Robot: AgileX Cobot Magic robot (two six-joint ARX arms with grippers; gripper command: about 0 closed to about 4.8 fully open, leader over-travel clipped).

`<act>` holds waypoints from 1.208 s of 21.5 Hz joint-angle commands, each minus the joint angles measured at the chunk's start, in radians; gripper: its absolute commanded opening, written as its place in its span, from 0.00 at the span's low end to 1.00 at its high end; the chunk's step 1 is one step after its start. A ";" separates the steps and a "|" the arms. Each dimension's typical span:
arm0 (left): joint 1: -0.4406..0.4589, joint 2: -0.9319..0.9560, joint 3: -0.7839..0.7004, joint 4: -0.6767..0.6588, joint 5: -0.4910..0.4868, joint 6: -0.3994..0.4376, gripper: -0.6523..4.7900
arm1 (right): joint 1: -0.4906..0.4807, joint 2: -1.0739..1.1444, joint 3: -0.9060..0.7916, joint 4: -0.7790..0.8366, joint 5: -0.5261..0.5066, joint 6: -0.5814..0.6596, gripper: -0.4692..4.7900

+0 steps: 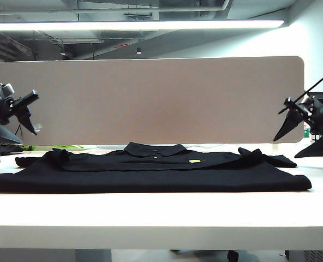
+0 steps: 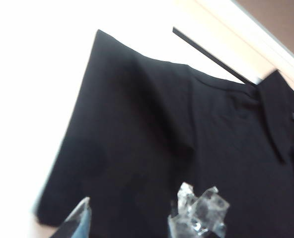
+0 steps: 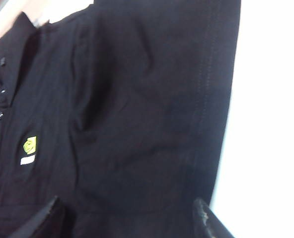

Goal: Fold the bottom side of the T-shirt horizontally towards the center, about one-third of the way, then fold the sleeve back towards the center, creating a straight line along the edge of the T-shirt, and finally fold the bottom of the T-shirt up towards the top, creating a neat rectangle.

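t-shirt (image 1: 150,174) lies lengthwise across table (image 1: 150,218), collar rearward; left end effector (image 1: 28,112) and right end effector (image 1: 300,131) hover apart-jawed.

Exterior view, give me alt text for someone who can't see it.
A black T-shirt lies partly folded across a white table, collar toward a beige partition. The left hand and right hand hover open above its two ends, holding nothing.
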 commanded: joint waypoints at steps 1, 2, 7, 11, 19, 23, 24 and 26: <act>0.008 0.064 0.075 -0.089 -0.004 0.048 0.48 | 0.000 0.028 0.010 -0.008 0.005 0.002 0.77; 0.008 0.097 0.106 -0.122 0.002 0.048 0.48 | 0.000 0.034 0.009 -0.019 0.011 0.001 0.77; 0.008 0.165 0.147 -0.179 -0.019 0.128 0.48 | -0.002 0.035 0.010 -0.022 0.052 0.001 0.76; 0.006 0.171 0.160 -0.189 -0.042 0.224 0.48 | 0.009 0.045 0.010 -0.032 0.051 -0.002 0.76; 0.010 0.172 0.246 -0.254 -0.083 0.280 0.48 | 0.003 0.045 0.010 -0.060 0.051 -0.019 0.76; 0.006 0.190 0.246 -0.266 -0.050 0.280 0.48 | 0.021 0.045 0.009 -0.062 0.051 -0.018 0.76; -0.001 0.200 0.246 -0.263 -0.031 0.279 0.48 | 0.039 0.045 0.010 -0.060 0.051 -0.019 0.76; -0.016 0.214 0.246 -0.261 -0.029 0.279 0.48 | 0.073 0.046 0.010 -0.045 0.063 -0.019 0.76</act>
